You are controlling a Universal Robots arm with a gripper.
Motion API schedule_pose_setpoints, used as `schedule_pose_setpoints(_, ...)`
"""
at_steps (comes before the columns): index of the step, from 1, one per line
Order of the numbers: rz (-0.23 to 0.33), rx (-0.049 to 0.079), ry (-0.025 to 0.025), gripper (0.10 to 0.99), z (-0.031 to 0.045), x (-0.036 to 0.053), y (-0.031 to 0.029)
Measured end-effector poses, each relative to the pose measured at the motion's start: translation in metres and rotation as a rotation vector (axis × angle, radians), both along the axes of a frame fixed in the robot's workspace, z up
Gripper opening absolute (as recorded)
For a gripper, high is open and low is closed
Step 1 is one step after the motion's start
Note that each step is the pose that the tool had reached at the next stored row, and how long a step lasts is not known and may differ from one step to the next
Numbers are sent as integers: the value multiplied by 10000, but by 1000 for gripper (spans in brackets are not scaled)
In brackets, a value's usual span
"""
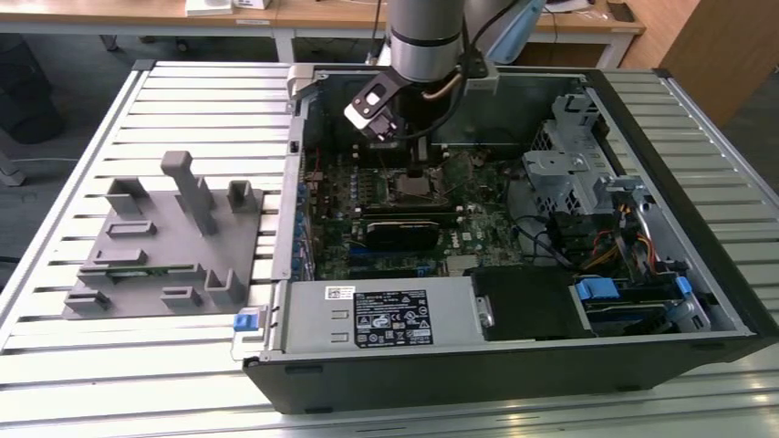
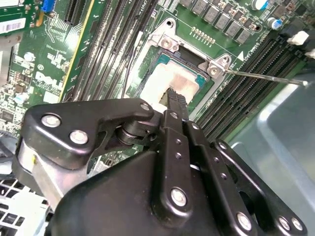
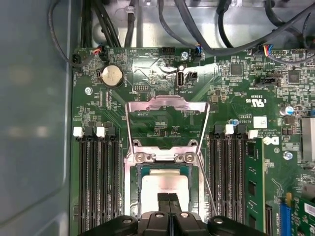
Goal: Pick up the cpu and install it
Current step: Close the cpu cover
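Observation:
The cpu (image 3: pixel 158 183), a flat square chip with a pale metal top, lies flat in the motherboard socket (image 3: pixel 134 169); it also shows in the second wrist view (image 2: pixel 162 78) and in the exterior view (image 1: pixel 415 188). My gripper (image 3: pixel 169 197) hangs straight over it with its two black fingers pressed together, tips at the chip's top face, nothing held between them. In the second wrist view the gripper (image 2: pixel 172 94) points down onto the chip. The socket's metal load plate (image 3: pixel 167 104) stands swung open, and its thin lever (image 2: pixel 266 77) sticks out sideways.
Memory slots flank the socket, with a green memory stick (image 3: pixel 253 167) in one. The open computer case (image 1: pixel 681 265) holds a black block (image 1: pixel 408 230), a power supply (image 1: pixel 378 315) and a drive cage (image 1: pixel 572 173). A grey fixture tray (image 1: pixel 159 246) lies at the exterior view's left.

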State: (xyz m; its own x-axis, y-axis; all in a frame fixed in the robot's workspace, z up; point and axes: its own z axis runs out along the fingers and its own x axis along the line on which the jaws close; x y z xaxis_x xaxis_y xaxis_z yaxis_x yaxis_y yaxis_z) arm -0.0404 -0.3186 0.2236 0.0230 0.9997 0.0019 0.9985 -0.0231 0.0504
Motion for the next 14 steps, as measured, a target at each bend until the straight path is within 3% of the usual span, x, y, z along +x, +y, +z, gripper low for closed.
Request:
schedule_pose_setpoints(8,1,1,0,106,184,0,0)
schedule_pose_setpoints(14,2,-1,1,106,438,0,-8)
